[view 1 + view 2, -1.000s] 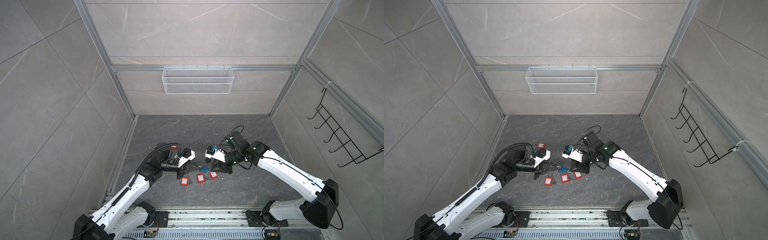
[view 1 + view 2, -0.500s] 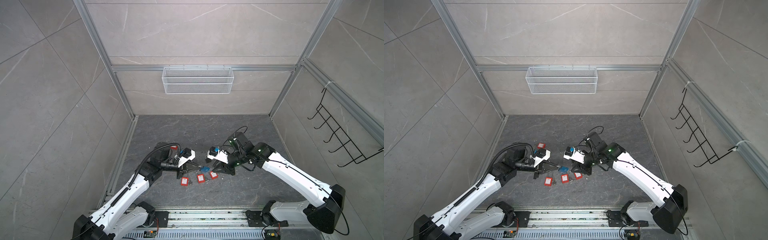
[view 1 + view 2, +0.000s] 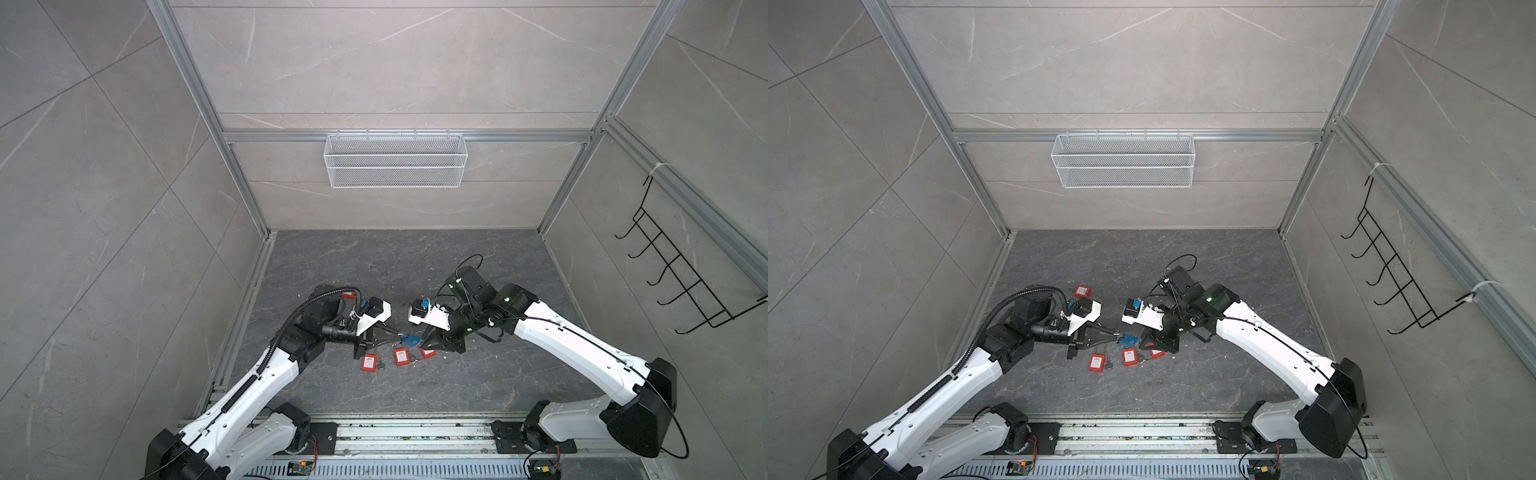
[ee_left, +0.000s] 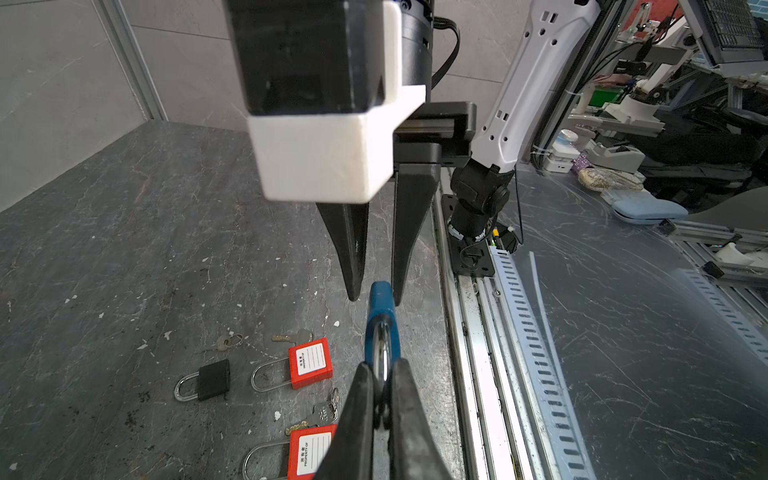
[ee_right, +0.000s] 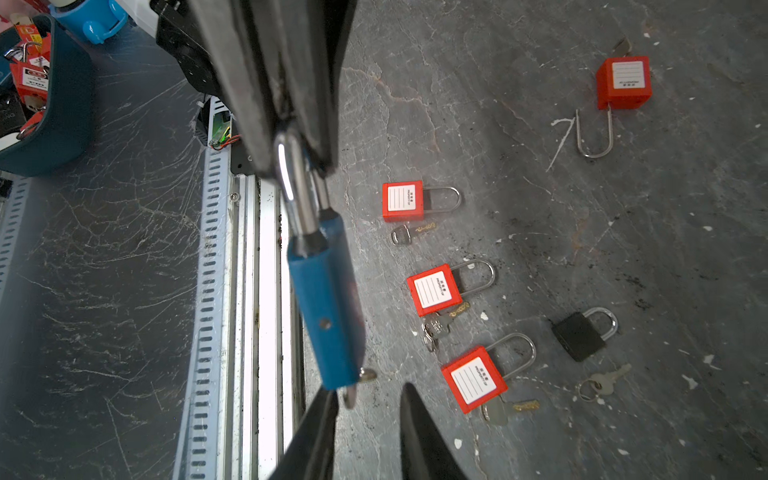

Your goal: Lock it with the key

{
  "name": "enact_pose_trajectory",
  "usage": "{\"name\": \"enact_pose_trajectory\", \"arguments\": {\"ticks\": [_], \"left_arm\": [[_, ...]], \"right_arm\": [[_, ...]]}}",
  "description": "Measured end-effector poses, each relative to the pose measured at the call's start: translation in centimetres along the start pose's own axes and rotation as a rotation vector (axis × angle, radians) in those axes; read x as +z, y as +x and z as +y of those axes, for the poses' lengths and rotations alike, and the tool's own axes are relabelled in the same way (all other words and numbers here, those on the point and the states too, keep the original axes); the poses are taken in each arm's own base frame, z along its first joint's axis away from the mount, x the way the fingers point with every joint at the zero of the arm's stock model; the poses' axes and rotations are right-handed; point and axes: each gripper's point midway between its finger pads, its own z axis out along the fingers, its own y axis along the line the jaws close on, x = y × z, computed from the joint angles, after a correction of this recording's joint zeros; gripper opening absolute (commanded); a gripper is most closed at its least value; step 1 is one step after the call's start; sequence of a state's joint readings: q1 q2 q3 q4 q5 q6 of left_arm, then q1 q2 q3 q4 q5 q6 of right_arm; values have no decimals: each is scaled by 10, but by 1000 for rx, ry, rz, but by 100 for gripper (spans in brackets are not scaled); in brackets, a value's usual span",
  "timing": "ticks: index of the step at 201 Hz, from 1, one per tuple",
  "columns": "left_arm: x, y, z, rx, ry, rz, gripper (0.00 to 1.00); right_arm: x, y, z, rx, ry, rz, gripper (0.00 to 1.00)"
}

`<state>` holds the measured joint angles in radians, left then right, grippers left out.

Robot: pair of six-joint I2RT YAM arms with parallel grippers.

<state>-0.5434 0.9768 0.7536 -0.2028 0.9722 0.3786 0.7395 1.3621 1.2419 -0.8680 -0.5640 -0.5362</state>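
In both top views, the left tool (image 3: 395,332) is holding a blue padlock (image 3: 409,340) above the bench (image 3: 457,374), facing the right tool (image 3: 424,338). Left wrist view: its fingers (image 4: 357,415) are clamping the shackle (image 4: 380,357) tightly. Right wrist view: the right tool's jaws are standing apart, one finger (image 5: 320,428) sitting just beside a key (image 5: 352,395) protruding from the padlock's base.

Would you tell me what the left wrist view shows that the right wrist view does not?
Only the left wrist: the right arm's base and white camera housing. Only the right wrist: a key at the blue padlock's lower end, and a red padlock with its shackle open. Both: the left tool shut on the blue padlock's shackle, and the black padlock.
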Motion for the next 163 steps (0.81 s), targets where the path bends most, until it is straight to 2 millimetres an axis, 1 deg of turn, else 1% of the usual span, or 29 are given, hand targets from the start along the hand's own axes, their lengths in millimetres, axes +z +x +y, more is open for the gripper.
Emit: {"name": "enact_pose_trajectory", "arguments": {"ticks": [30,47,59,86,111,163], "left_arm": [[0,0,-1,1,4,-1,0],[0,0,-1,0,4,-1,0],[0,0,-1,0,5,-1,0],[1,1,0,-4,6,2,0],[1,1,1,-4,7,11,0],[1,-4,1,28,17,45,0]], "right_arm": [[0,-1,-1,-11,6,-1,28],[0,-1,-1,-16,8,-1,24],[-1,-1,-1,-19,5,-5,20],[0,-3,4,-32,-12,-11,8],[1,-2,8,-49,-24,-5,0],[-3,-2,11,-81,-16,-4,0]]}}
